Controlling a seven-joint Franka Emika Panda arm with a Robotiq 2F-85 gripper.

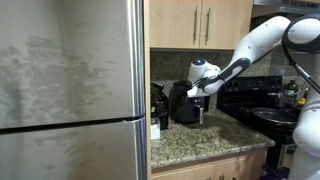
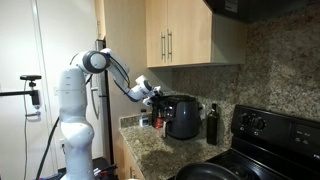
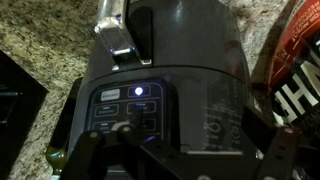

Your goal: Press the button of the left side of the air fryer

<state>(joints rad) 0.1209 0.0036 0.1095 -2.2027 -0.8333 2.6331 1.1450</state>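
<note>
I had the gripper (image 3: 183, 150) with its jaws spread wide, one finger low on each side of the wrist view, and nothing was held between them. Whether either finger touched anything I could not tell in the dark picture.

The air fryer (image 3: 190, 60) lay directly under the wrist camera. Its control panel (image 3: 128, 108) showed a small blue light (image 3: 138, 92), with the silver handle (image 3: 118, 40) beyond it. In both exterior views the gripper (image 1: 199, 92) (image 2: 155, 96) hung close against the upper part of the air fryer (image 1: 184, 104) (image 2: 183, 118).

The fryer stood on a speckled granite countertop (image 1: 215, 140) (image 2: 150, 140), under pale wooden cabinets (image 1: 200, 22) (image 2: 180, 35). A steel fridge (image 1: 70, 90) filled one side and a black stove (image 1: 262, 100) (image 2: 275, 135) stood at the other.

A dark bottle (image 2: 212, 125) stood upright between fryer and stove; I could not see its contents. A red and white package (image 3: 300, 45) sat just beside the fryer.
</note>
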